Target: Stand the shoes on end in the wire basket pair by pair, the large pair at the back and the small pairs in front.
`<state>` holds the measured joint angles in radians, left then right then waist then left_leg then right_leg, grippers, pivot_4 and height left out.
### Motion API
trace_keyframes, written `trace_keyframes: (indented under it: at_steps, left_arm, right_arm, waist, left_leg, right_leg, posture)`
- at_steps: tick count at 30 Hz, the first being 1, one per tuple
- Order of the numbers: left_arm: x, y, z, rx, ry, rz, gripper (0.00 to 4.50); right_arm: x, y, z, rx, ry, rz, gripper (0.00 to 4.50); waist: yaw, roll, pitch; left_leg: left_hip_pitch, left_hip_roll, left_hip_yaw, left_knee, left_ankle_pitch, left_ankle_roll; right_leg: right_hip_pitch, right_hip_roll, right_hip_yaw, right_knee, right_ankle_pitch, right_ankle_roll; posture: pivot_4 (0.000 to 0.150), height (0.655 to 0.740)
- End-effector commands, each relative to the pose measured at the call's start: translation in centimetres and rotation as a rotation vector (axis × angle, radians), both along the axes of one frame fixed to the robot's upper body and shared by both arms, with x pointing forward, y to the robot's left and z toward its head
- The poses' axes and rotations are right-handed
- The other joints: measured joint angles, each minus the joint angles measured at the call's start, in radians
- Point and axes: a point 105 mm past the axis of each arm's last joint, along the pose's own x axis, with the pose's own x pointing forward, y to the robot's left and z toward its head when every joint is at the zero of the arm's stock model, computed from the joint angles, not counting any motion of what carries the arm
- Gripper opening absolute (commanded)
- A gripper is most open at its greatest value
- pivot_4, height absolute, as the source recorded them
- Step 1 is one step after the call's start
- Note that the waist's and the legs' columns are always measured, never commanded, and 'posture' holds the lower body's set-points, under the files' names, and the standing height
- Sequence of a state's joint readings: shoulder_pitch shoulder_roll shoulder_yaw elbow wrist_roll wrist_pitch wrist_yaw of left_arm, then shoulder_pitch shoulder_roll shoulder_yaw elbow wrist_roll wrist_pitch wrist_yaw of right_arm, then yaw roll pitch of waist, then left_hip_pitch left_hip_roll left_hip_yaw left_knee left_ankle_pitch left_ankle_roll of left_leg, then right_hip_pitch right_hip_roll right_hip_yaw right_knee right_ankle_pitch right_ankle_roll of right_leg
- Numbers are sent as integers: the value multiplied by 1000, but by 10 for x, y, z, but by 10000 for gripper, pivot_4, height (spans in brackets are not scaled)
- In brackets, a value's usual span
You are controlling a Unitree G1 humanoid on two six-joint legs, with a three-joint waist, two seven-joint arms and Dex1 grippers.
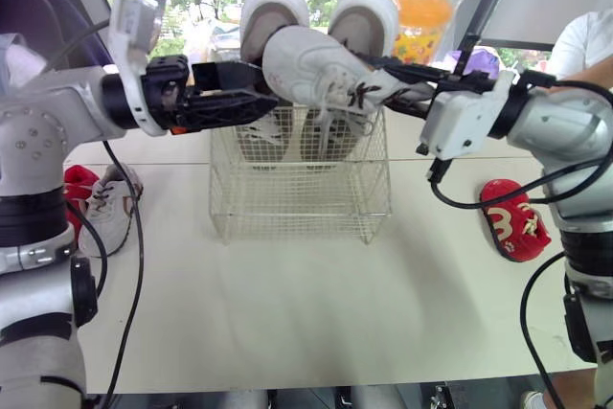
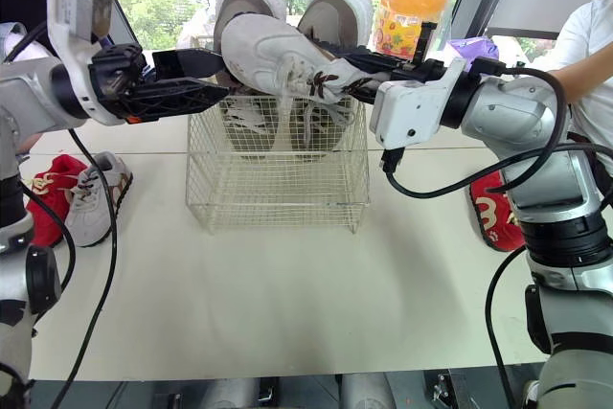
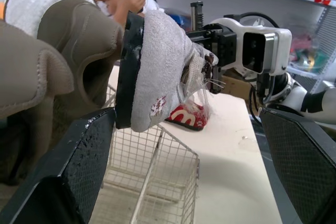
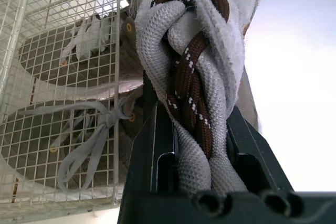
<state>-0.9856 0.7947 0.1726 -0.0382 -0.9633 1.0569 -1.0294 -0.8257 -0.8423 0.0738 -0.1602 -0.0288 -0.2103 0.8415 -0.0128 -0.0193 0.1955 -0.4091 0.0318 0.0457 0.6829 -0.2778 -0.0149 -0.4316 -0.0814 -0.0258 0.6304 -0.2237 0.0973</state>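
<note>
Your right claw (image 1: 375, 83) is clenched on the laced tongue of a white fabric sneaker with brown laces (image 1: 306, 64), holding it on its side just above the top rim of the white wire basket (image 1: 297, 200). Your left claw (image 1: 261, 89) is released, fingers spread wide, at the sneaker's other end, also above the basket; you cannot tell whether it touches the shoe. At the back of the basket, a large beige pair of shoes (image 1: 275, 9) stands on end, rising well past the rim. On the pale table (image 1: 287, 313), a red shoe with white markings (image 1: 512, 222) lies right of the basket. Left of the basket, a second white sneaker (image 1: 110, 210) lies beside another red shoe (image 1: 79, 179).
</note>
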Motion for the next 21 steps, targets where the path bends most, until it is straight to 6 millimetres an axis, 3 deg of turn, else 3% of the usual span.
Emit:
trace_keyframes:
  at_steps: [1, 12, 16, 21]
  left_arm:
    - [-1, -4, 3, 9, -37, -2, 45000]
    - [1, -7, -7, 33, -38, 6, 45000]
    - [2, -8, -9, 30, -28, 8, 32631]
    - [2, -11, -12, 21, -18, 6, 7457]
  right_arm:
    - [-25, 24, 13, -37, -94, 133, 4393]
    - [-32, 29, 13, -56, -88, 163, 4393]
    - [-33, 29, 13, -62, -86, 167, 4342]
    - [-33, 29, 13, -67, -82, 167, 4342]
  waist:
    - [0, 0, 0]
    - [1, 0, 0]
    - [1, 0, 0]
    - [1, 0, 0]
  left_leg:
    - [0, 0, 0, 0, 0, 0]
    - [0, 0, 0, 0, 0, 0]
    - [0, 0, 0, 0, 0, 0]
    - [0, 0, 0, 0, 0, 0]
  right_leg:
    - [0, 0, 0, 0, 0, 0]
    - [0, 0, 0, 0, 0, 0]
    - [0, 0, 0, 0, 0, 0]
    - [0, 0, 0, 0, 0, 0]
  posture:
    - [1500, 7400]
    - [1500, 7400]
    - [1500, 7400]
    - [1500, 7400]
